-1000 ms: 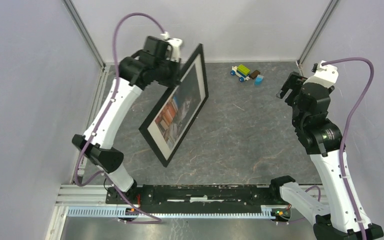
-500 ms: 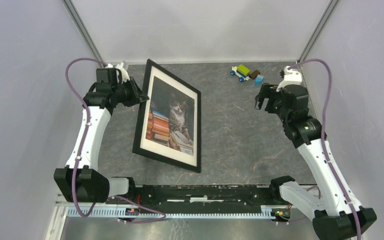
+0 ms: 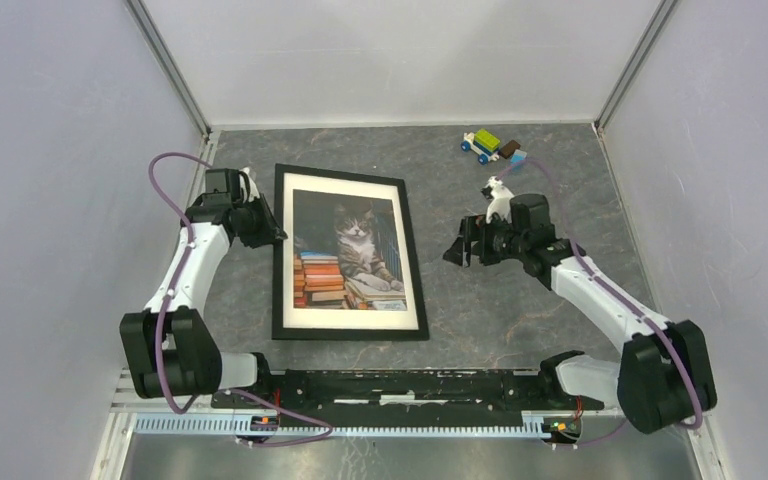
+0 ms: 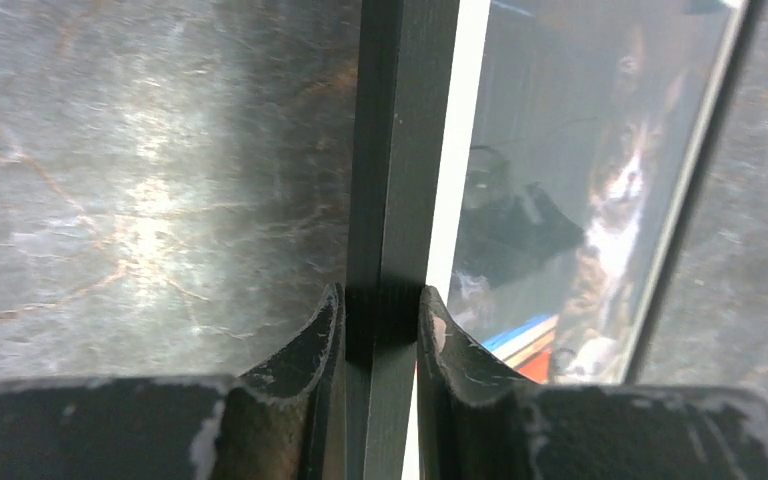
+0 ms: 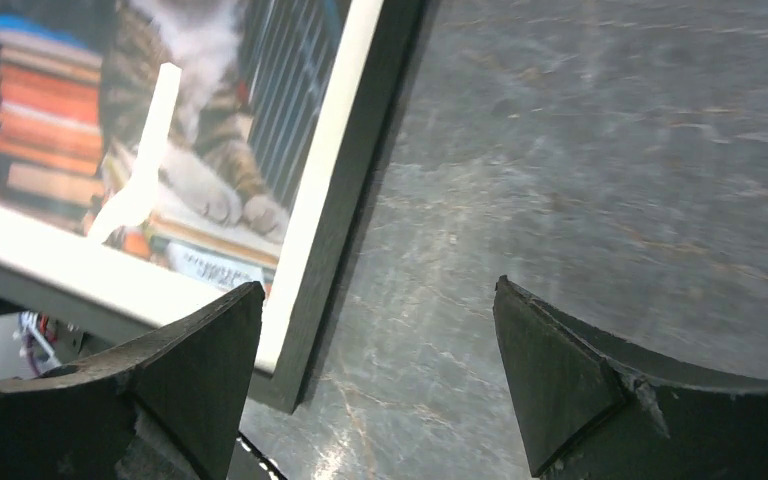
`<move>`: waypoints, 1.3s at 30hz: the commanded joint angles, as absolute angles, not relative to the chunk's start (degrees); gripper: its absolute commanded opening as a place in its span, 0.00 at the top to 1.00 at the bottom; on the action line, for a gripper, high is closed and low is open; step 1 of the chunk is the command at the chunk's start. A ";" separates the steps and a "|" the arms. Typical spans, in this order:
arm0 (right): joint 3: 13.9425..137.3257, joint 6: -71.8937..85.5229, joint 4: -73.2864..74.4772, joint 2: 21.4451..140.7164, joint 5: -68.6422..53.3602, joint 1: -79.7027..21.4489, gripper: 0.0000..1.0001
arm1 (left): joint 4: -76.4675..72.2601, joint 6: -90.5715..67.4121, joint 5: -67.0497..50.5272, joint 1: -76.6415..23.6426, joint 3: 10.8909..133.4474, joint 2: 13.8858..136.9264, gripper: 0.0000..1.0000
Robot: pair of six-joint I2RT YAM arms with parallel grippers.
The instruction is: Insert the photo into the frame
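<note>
The black frame (image 3: 350, 333) is held up off the table, left of centre, with the photo (image 3: 352, 250) of the tabby cat on books showing face up inside it. My left gripper (image 3: 272, 235) is shut on the frame's left bar; in the left wrist view the gripper (image 4: 382, 300) pinches the bar (image 4: 400, 150) with both fingers, and the photo (image 4: 580, 200) shows under glass. My right gripper (image 3: 457, 250) is open and empty, low over the table just right of the frame. In the right wrist view this gripper (image 5: 375, 290) is near the frame's corner (image 5: 360, 190) and the photo (image 5: 200, 120).
A small toy car of coloured bricks (image 3: 493, 147) sits at the back right. Grey walls close in the table on the left, back and right. A black rail (image 3: 400, 385) runs along the near edge.
The left gripper has lowered the frame from a raised, tilted hold towards the table. The right arm has swung down and left, close to the frame's right side.
</note>
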State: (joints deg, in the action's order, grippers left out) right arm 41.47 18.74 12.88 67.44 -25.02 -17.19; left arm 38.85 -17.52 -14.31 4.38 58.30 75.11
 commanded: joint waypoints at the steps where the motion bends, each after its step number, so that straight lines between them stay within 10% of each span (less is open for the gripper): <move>1: 40.36 22.13 2.19 71.59 -30.80 -21.52 0.10 | 37.17 -12.01 2.59 5.38 59.49 78.11 0.98; 16: 40.79 18.58 3.12 74.65 -29.79 -25.67 0.10 | 37.40 -7.10 23.58 6.55 62.96 85.29 0.96; 21: 44.58 15.23 10.69 69.84 -25.55 -25.56 0.09 | 40.36 -12.12 30.65 6.99 64.22 83.42 0.41; 32: 63.29 5.04 36.17 54.04 -2.94 -25.60 0.04 | 40.44 -20.66 4.63 3.46 73.71 65.53 0.19; 39: 77.07 1.30 45.40 46.89 9.87 -25.54 0.02 | 32.22 -19.03 -0.39 -25.73 81.60 60.52 0.05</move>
State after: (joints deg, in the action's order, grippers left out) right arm 69.21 5.15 37.54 49.50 -0.73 -25.50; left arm 38.68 -17.78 6.98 -12.99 78.24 63.02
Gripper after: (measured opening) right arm 0.979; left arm 0.894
